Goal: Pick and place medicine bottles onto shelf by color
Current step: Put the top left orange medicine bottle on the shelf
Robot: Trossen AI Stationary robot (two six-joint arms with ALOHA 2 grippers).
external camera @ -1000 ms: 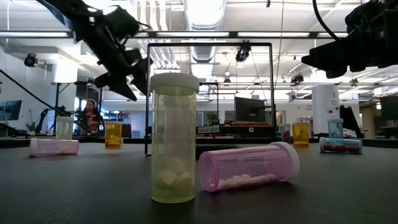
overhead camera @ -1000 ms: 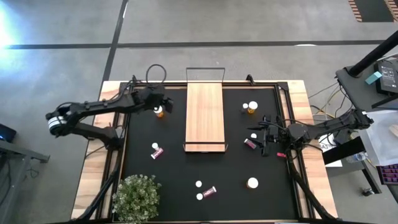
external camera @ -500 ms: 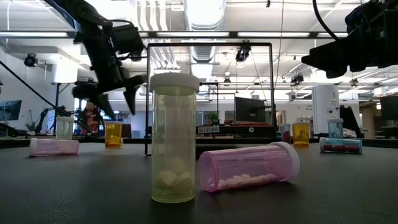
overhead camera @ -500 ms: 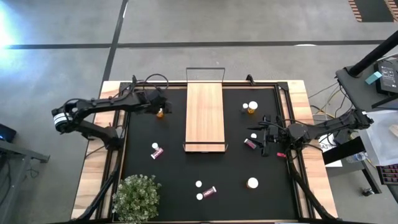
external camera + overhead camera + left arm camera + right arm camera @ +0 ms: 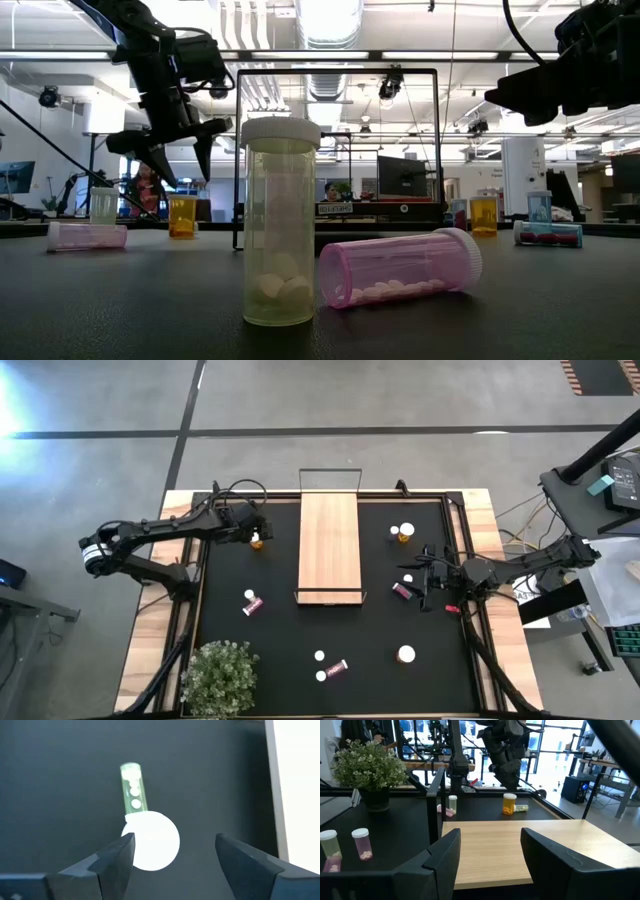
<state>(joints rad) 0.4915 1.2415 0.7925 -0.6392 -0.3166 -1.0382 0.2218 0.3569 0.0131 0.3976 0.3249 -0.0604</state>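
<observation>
- The left gripper (image 5: 258, 530) hangs over the mat's (image 5: 280, 640) ten-o'clock corner, fingers (image 5: 117, 857) spread wide and gripping nothing.
- An amber bottle (image 5: 257, 541) stands directly under it, its white cap (image 5: 151, 840) between the fingers in the left wrist view; whether they touch it I cannot tell.
- A pale bottle (image 5: 133, 795) lies on the mat just beyond that cap.
- The shelf (image 5: 329, 547) lies at twelve o'clock on the mat, just at three o'clock from the amber bottle, with no bottles on its board.
- The right gripper (image 5: 428, 576) waits at the mat's three-o'clock edge, fingers (image 5: 443, 857) parted and empty, pointing across the shelf.
- A blue bottle (image 5: 402, 591) lies just at seven o'clock from it.
</observation>
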